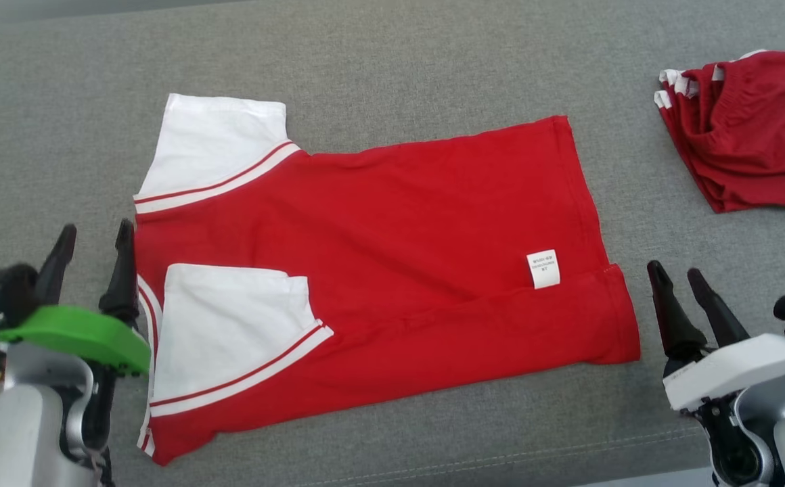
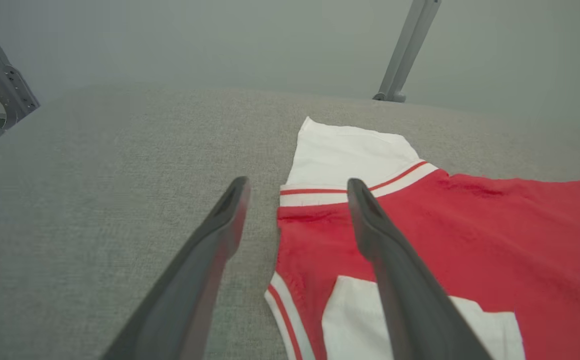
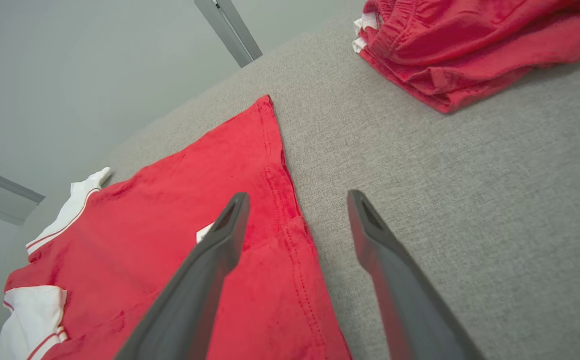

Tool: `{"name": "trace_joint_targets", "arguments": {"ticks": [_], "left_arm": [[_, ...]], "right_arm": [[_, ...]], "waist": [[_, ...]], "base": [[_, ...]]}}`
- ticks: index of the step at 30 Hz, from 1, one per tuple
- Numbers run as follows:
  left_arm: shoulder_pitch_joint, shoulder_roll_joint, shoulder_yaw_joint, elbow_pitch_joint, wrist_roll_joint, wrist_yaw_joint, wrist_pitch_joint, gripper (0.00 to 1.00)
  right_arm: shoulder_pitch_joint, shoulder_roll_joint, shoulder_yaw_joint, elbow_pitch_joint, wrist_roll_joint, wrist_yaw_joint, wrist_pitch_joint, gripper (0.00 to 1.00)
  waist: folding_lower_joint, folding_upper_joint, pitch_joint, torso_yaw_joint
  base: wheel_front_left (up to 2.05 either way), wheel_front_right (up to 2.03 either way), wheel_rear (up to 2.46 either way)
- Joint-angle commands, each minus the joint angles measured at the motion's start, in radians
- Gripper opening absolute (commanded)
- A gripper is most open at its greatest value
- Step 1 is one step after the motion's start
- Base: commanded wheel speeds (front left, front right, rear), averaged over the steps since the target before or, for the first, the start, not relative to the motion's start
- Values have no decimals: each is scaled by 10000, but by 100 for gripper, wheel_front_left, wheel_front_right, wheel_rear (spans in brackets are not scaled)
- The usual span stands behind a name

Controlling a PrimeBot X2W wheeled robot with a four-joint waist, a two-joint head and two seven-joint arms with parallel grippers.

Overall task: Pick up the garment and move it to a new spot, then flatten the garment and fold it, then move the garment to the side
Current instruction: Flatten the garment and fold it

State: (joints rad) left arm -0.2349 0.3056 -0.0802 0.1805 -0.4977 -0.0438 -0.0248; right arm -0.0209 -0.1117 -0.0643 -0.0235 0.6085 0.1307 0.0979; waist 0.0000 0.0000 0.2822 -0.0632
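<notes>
A red T-shirt with white sleeves (image 1: 392, 270) lies flat on the grey surface, its near long edge folded over and one sleeve laid on top; a white label (image 1: 543, 269) shows near the hem. My left gripper (image 1: 95, 233) hovers open at the shirt's collar end, its right finger (image 2: 370, 225) over the red cloth (image 2: 470, 240), nothing held. At the hem end my right gripper (image 1: 678, 272) is open too, just right of the hem edge (image 3: 290, 220) with both fingers above the grey surface.
A stack of folded red garments (image 1: 744, 128) with white trim sits at the far right, also in the right wrist view (image 3: 460, 45). Grey upholstered surface (image 1: 392, 67) spreads all around. Grey metal frame legs (image 2: 405, 50) stand beyond its far edge.
</notes>
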Motion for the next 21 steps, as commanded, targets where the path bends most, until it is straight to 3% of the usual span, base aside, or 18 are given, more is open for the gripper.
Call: {"name": "trace_joint_targets", "arguments": {"ticks": [1, 12, 21], "left_arm": [[-341, 83, -75, 113, 75, -38, 84, 100], [-4245, 135, -797, 2920, 611, -275, 731, 100], [-6414, 460, -892, 4991, 1043, -4, 702, 100]], "right_arm": [[-219, -113, 58, -99, -81, -1, 49, 100], [-1790, -704, 1448, -520, -39, -1, 208, 100], [-2532, -928, 2138, -393, 72, -1, -141, 100]], "waist": [[0, 0, 424, -232], [0, 0, 2071, -736], [0, 0, 2914, -1215]], "base": [[0, 0, 0], [0, 0, 0], [0, 0, 0]]}}
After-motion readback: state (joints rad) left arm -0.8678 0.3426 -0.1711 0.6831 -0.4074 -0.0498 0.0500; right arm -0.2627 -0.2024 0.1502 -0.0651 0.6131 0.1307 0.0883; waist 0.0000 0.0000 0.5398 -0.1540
